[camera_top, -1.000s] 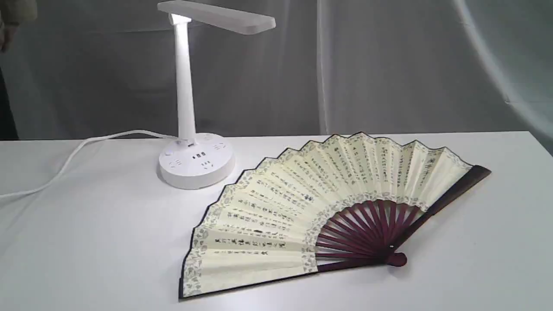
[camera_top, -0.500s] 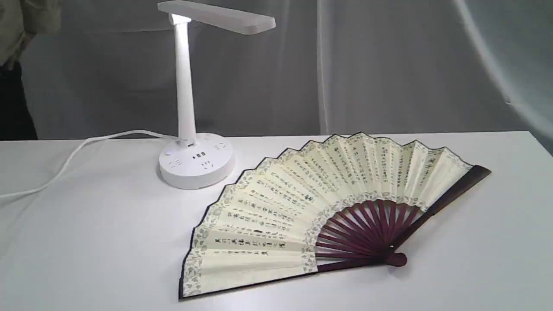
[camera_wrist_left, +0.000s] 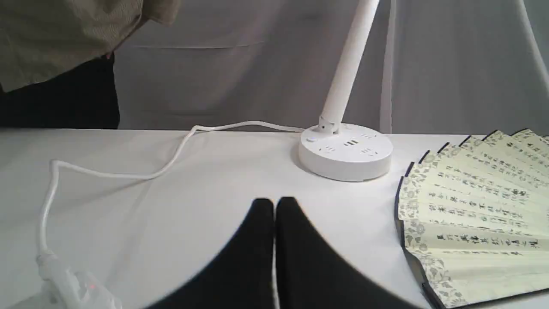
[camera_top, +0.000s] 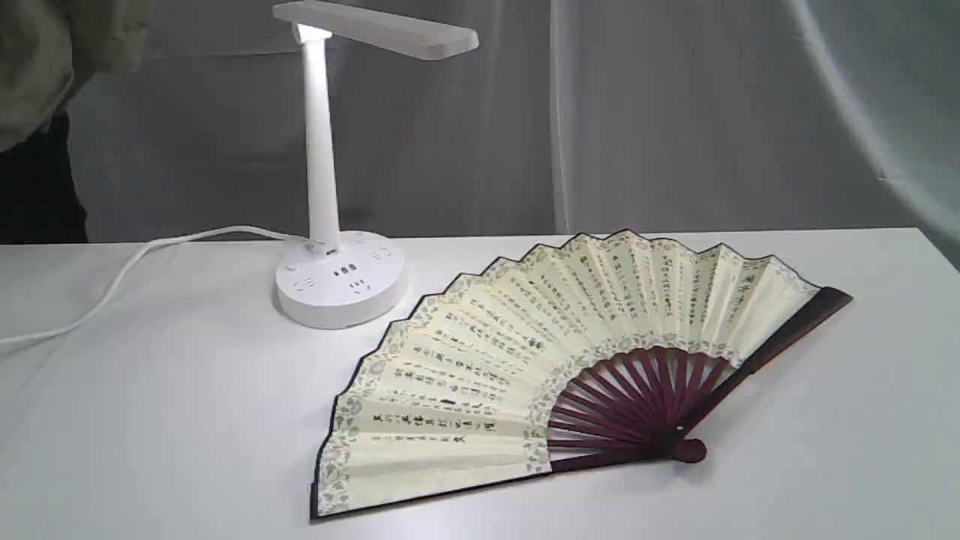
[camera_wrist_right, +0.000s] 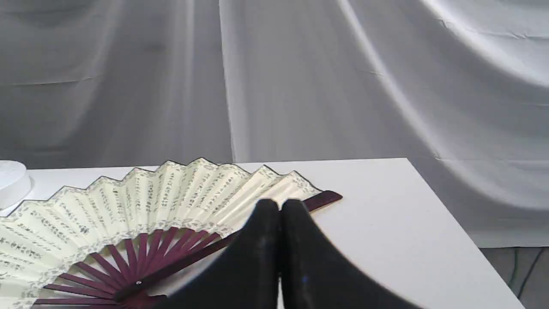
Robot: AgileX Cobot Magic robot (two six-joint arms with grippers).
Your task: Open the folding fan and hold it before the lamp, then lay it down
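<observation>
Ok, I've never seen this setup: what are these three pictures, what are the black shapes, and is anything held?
It is a robot with two arms, each ending in a gripper. The wide picture comes from a camera off the arms; neither arm shows there. The other two come from cameras on the wrists: the black wedges are the left gripper and the right gripper, both shut, holding nothing. On the white table the folding fan lies flat and spread open, near the lamp, whose cord trails away. Part of a person shows behind the table.
</observation>
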